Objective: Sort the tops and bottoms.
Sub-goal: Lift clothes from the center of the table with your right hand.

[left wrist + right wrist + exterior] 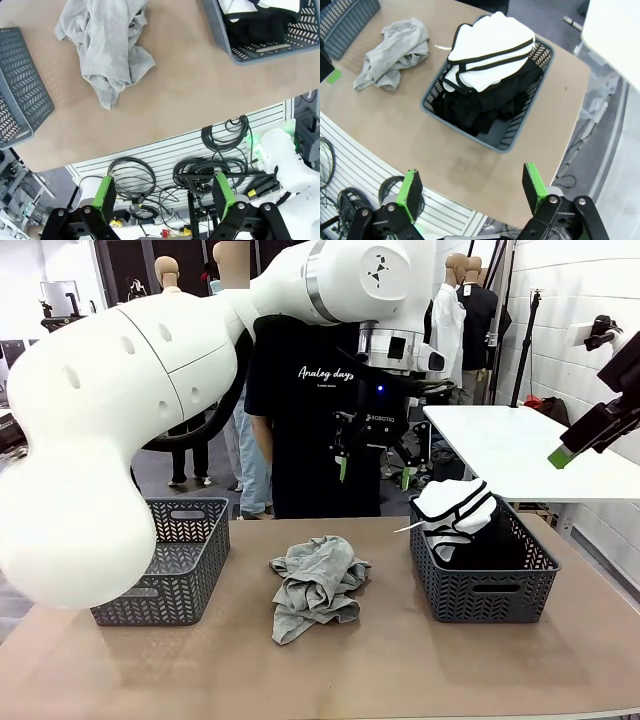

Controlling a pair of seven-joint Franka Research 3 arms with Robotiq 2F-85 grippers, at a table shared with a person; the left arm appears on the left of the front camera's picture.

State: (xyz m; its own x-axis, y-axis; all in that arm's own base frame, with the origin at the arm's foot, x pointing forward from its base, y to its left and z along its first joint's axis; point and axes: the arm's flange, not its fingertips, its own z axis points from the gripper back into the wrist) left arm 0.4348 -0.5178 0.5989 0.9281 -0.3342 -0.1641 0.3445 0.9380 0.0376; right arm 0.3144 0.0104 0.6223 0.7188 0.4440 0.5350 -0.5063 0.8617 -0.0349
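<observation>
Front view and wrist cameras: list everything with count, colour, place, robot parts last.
Table: one, brown, centre.
Baskets: two, dark grey, left basket and right basket at the table's ends.
Grey garment: one, crumpled between the baskets.
White garment: one, black stripes, top of right basket.
Black clothes: count unclear, under it.
Side table: one, white, beyond right basket.
Person: one, black T-shirt, far side.
Cables: several coils, black, below the table's near edge.
Left gripper: one, black, green pads, open, high over the table.
Right gripper: one, same colours, open, raised at right.
</observation>
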